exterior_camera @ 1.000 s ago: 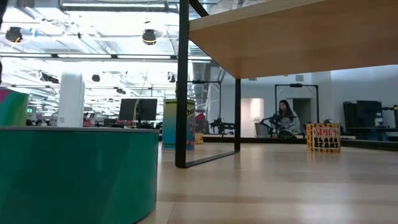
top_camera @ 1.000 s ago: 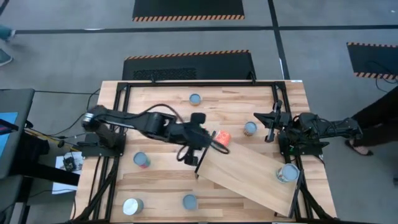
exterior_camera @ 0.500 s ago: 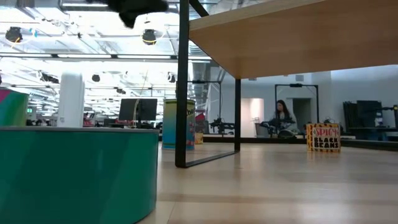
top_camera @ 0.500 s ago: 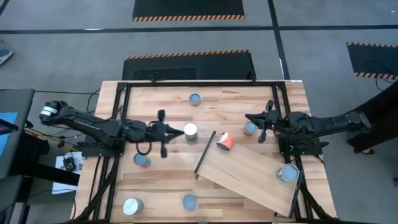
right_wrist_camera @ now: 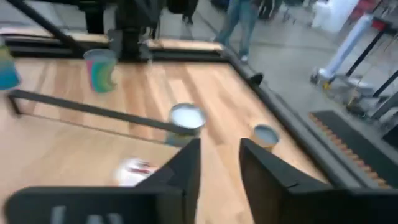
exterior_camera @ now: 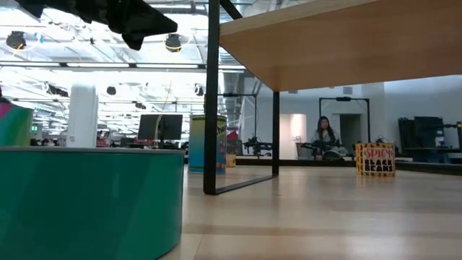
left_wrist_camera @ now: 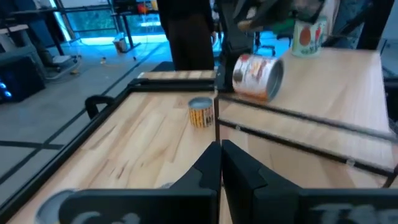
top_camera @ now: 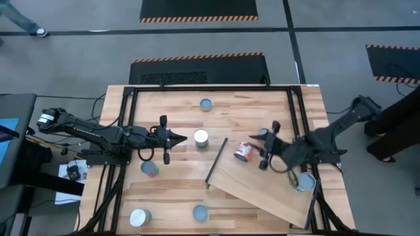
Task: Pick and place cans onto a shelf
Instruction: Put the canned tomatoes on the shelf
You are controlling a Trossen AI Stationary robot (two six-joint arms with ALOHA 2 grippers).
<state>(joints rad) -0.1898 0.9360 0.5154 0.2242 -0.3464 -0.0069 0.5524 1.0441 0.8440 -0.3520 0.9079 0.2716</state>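
The shelf is a pale board with a dark edge, tilted over the table's near right. A red-labelled can lies on its side on the shelf's far end; it also shows in the left wrist view. My right gripper is open, close beside this can on its right. My left gripper is shut and empty, pointing at a white-topped can that stands on the table just right of it. Other cans stand at the far middle, left, near left, near middle and right. My right gripper has one finger right beside the red-labelled can, which is not between the fingers. I cannot tell whether the finger touches it. The can lies on its side on the shelf.
A small yellow-labelled can stands on the table beyond the shelf's dark edge. Black frame rails run along the table's left and right sides. In the low view a green can fills the near left, left of the shelf.
My left gripper has drawn back from the red-labelled can toward the table's left edge, uncovering the white-topped can. The red can now lies on the shelf, a little farther right. My right gripper has moved from the far right toward the near left, over the shelf, up to the red can.
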